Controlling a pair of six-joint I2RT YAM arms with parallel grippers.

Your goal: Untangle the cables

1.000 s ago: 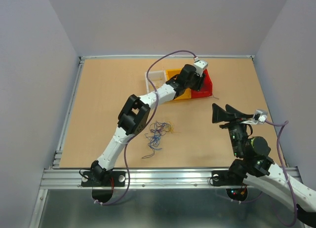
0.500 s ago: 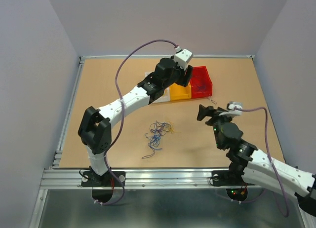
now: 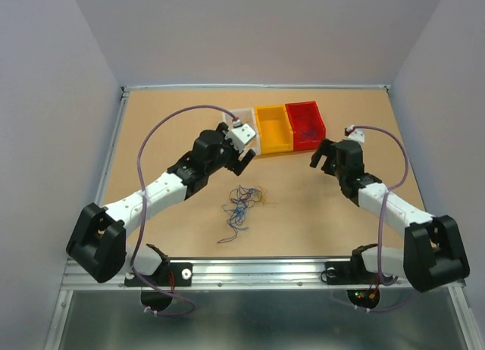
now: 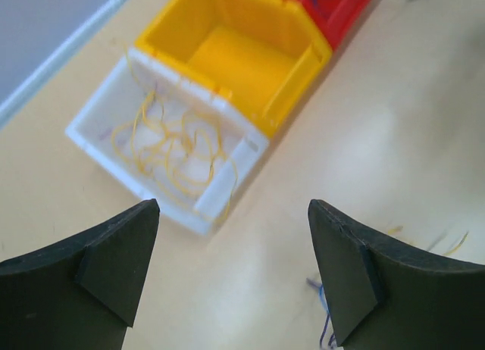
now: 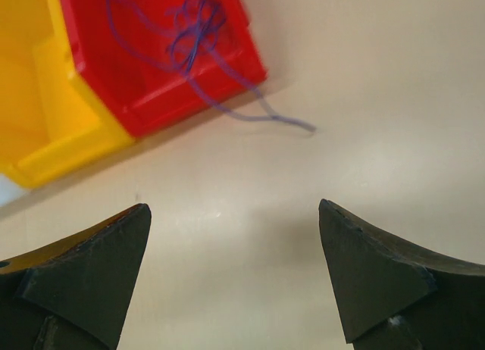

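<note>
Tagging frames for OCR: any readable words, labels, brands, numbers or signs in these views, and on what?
None readable in any view.
white bin, yellow bin, red bin: plain walls, no label.
left arm, right arm: no legible marking; any print there is too small to read.
table: bare wood, no sign.

Glossy plastic yellow bin and red bin sit on matt wood-grain table.
</note>
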